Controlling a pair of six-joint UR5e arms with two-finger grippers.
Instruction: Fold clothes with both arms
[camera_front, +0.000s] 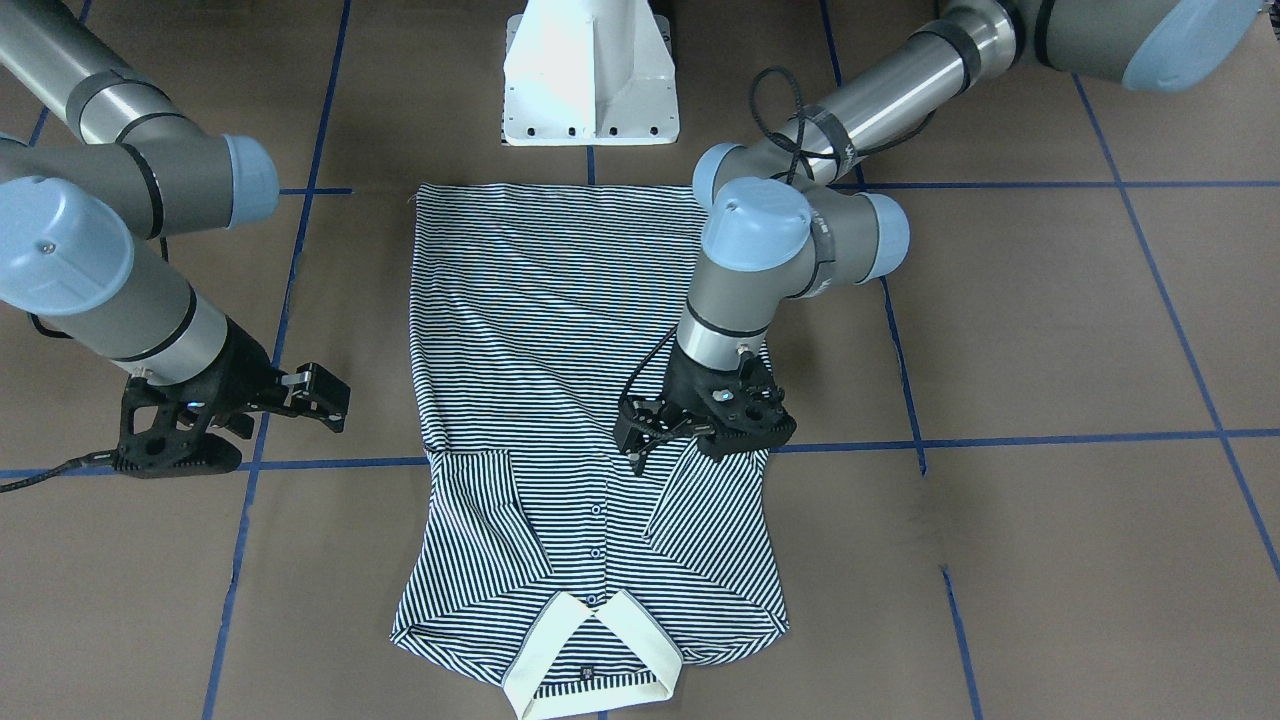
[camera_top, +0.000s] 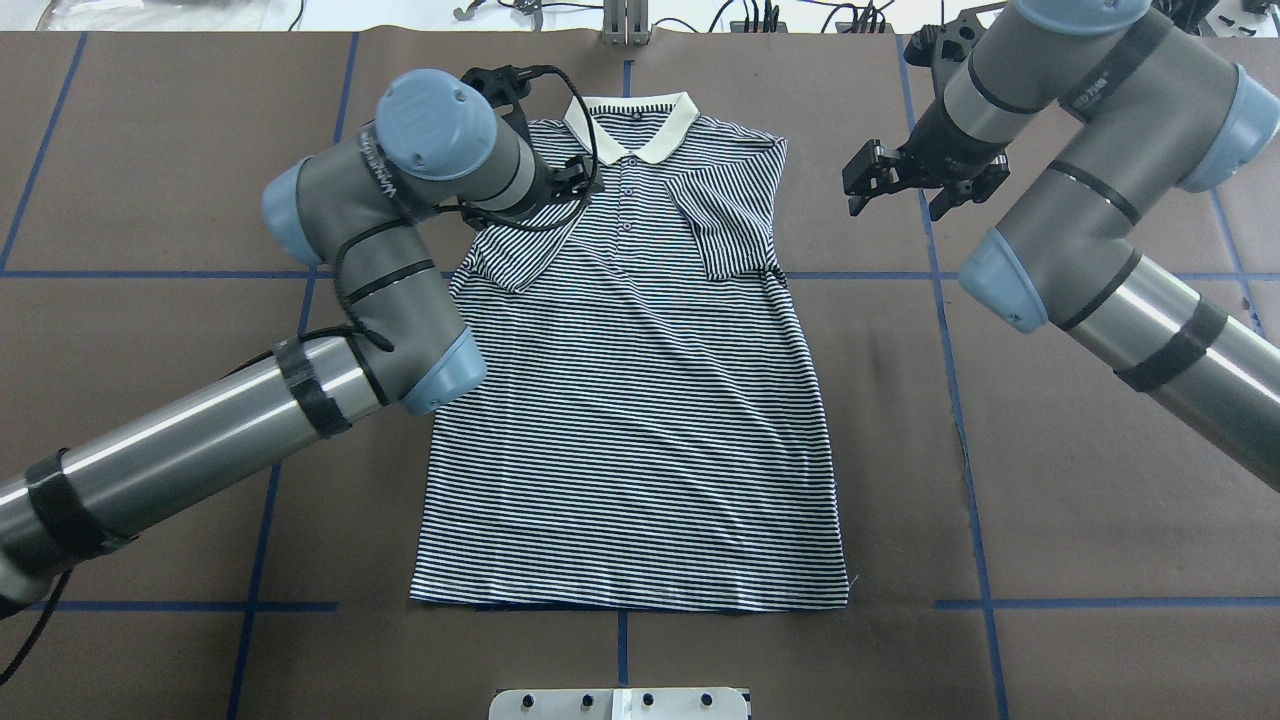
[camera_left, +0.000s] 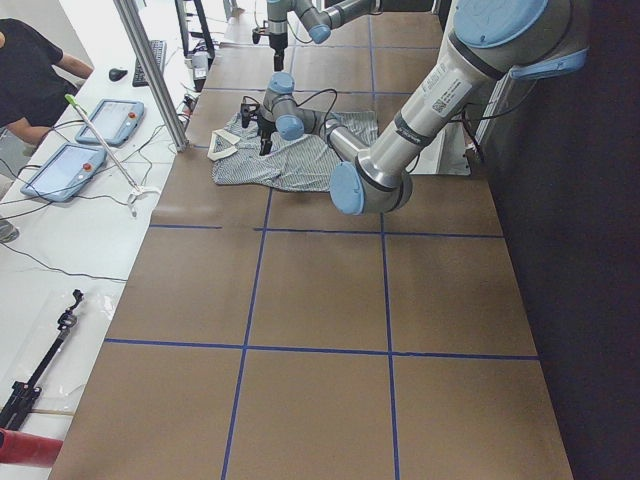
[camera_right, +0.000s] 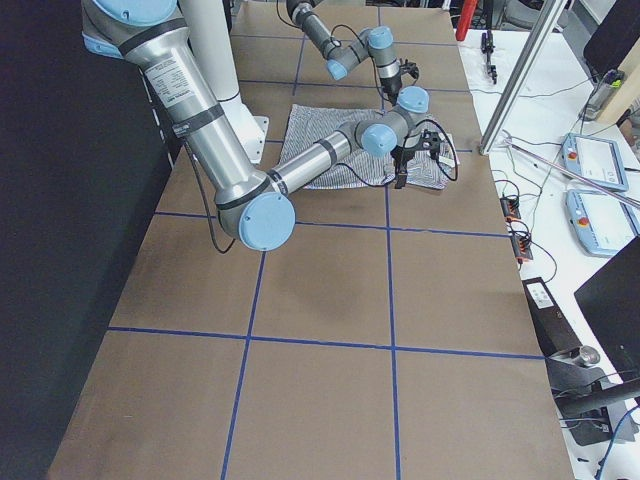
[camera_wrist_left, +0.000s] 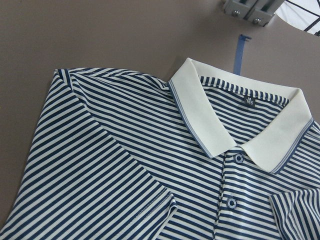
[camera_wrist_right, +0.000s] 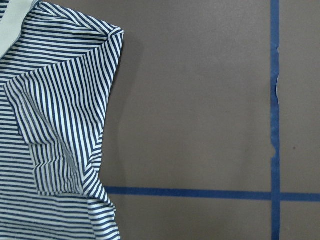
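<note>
The striped polo shirt lies flat and face up on the brown table, cream collar at the far end from the robot's base. Both short sleeves are folded inward onto the chest. My left gripper hovers open just over the folded sleeve beside the button placket, holding nothing. My right gripper stands open over bare table, off the shirt's other side near the shoulder. The right wrist view shows the other folded sleeve at its left.
The white pedestal base stands at the shirt's hem end. Blue tape lines cross the brown table cover. A person and tablets are at a side bench beyond the collar end.
</note>
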